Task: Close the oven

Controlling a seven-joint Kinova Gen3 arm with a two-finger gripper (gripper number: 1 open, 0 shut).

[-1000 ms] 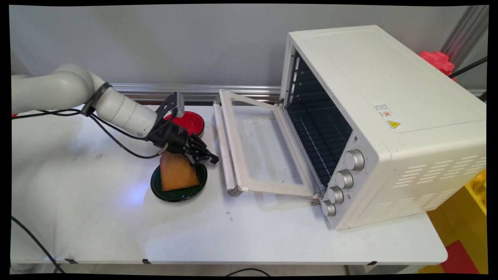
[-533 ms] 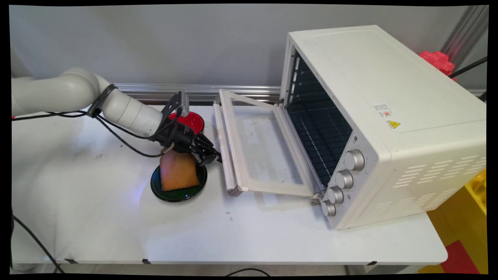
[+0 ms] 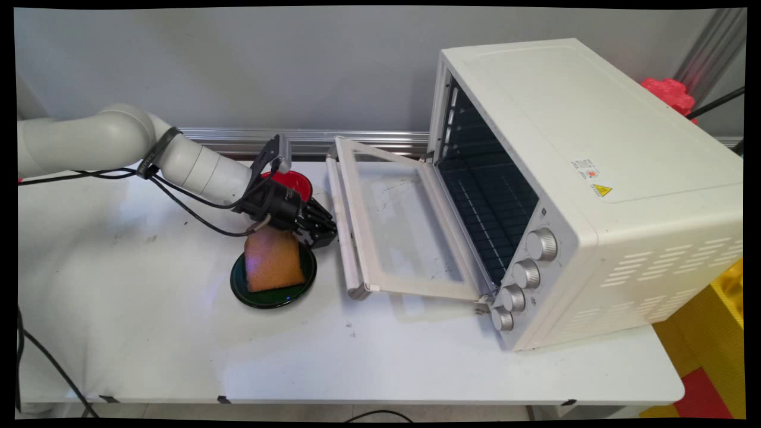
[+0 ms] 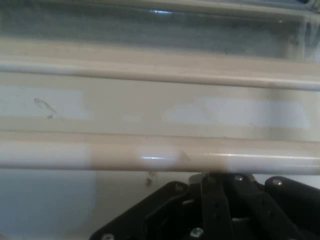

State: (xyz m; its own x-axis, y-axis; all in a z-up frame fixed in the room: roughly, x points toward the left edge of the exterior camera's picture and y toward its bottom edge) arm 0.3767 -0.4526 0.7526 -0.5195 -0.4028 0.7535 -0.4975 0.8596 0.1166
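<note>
My black pincer (image 3: 324,233), apparently pressed together, sits right beside the cream oven door's long handle bar (image 3: 342,226), which runs crosswise ahead of it.

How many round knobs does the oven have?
4. The knobs run in a slanted row down the oven's front panel, right of the open door: top, second, third, bottom.
</note>
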